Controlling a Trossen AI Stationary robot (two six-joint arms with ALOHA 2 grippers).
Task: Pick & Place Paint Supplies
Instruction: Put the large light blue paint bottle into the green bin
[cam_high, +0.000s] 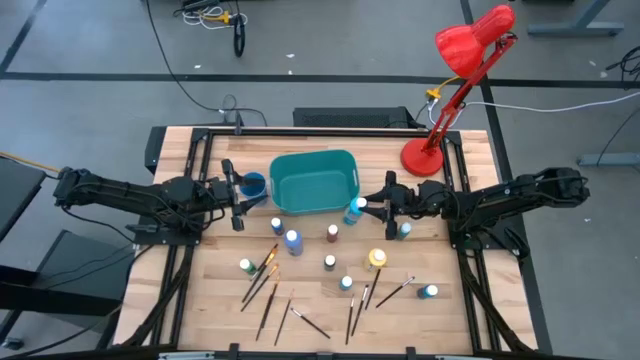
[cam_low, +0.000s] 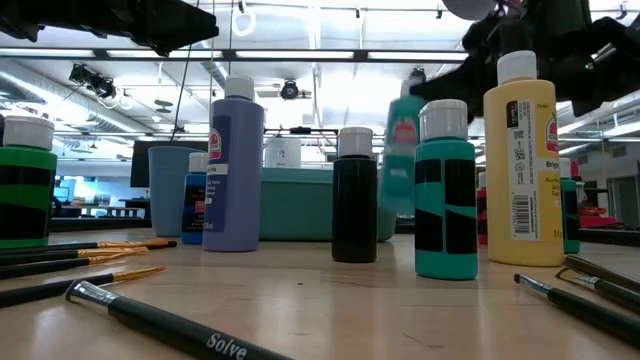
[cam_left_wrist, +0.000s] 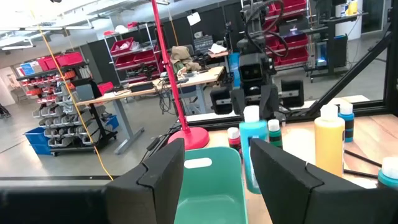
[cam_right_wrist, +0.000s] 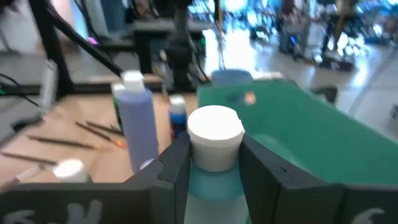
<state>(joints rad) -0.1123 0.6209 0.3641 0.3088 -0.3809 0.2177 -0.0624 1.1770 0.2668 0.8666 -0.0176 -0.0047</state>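
Paint bottles with pale caps and thin dark-handled brushes lie scattered over my pale wooden table, in front of the teal plastic bin. My right gripper sits at the bin's right front corner, and its two dark fingers stand on either side of a light blue bottle with a white cap. In the right wrist view the cap fills the gap between the fingers, so I read this as a grip on that bottle, which is right beside the bin wall. In the low view the same light blue bottle hangs above the tabletop behind the others.

My left gripper waits at the bin's left side, beside a small blue cup, with its fingers partly open and nothing between them.

On the table I see a tall lavender bottle, a black bottle, a teal-and-black bottle and a yellow bottle, all upright. A red desk lamp stands at the far right corner.
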